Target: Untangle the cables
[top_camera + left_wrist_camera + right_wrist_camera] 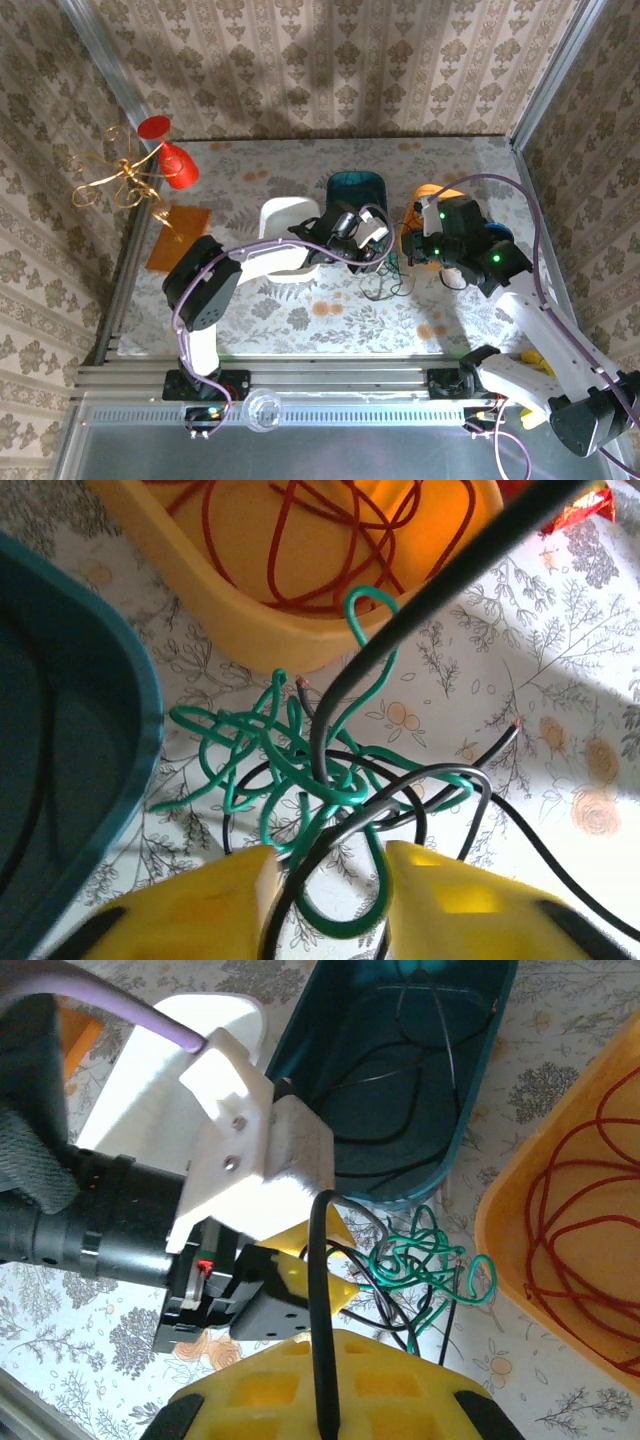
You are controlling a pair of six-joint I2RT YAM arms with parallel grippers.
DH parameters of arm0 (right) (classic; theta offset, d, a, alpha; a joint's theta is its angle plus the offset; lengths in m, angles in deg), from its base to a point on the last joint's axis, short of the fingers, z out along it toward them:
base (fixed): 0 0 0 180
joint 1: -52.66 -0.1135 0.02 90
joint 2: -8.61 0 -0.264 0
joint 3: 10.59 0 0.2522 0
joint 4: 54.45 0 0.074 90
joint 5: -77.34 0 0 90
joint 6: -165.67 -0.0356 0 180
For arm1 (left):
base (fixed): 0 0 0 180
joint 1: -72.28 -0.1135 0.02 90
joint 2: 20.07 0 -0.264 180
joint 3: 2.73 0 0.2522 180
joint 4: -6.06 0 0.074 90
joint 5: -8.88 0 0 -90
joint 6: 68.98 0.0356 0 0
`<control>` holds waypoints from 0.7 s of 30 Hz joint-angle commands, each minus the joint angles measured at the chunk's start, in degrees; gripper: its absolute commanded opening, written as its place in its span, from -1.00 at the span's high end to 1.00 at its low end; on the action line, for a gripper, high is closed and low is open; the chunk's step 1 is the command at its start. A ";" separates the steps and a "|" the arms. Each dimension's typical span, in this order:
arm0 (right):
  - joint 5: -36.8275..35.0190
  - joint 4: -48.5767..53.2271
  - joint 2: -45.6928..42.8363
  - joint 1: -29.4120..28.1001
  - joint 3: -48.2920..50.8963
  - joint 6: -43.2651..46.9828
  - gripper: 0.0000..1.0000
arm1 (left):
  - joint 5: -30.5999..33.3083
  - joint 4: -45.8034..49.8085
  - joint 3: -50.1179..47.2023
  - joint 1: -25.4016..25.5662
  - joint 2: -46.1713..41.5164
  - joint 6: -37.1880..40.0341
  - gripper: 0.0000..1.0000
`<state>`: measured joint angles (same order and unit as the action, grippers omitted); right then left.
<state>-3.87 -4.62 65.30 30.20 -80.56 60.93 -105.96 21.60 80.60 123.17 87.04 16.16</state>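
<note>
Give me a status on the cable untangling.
Done: red cables lie in the orange bin, and some dark cables in the teal bin. In hand: the right tool is shut on a dark cable rising from the knot, while the left tool straddles it, jaws apart. Left: green cables and dark ones lie knotted together on the table.

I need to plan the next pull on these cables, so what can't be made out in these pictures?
1. Top view: the tangle is too small to trace single strands.
2. Top view: the orange bin is mostly hidden under the right arm.
3. Left wrist: the black cables run off the bottom edge between the left tool fingers.
4. Right wrist: the taut black cable runs into the shut right tool, hiding its end.
</note>
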 commanded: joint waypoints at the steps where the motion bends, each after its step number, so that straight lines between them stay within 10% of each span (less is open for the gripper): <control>1: -1.39 0.06 -1.99 -0.13 -1.98 0.02 1.00 | -4.14 1.71 1.56 -0.39 -0.76 0.81 0.81; 15: -27.02 1.04 -6.70 3.20 -4.01 -5.28 1.00 | 2.03 9.30 -11.46 -0.63 -12.80 1.74 0.98; 21: -17.00 -7.45 -9.11 5.40 -3.09 -6.00 1.00 | 5.42 9.88 -17.47 -1.05 -16.73 1.22 0.96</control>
<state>-25.09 -5.82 57.43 35.16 -82.90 56.03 -103.07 29.73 64.92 122.75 71.67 16.60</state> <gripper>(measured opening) 0.073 0.061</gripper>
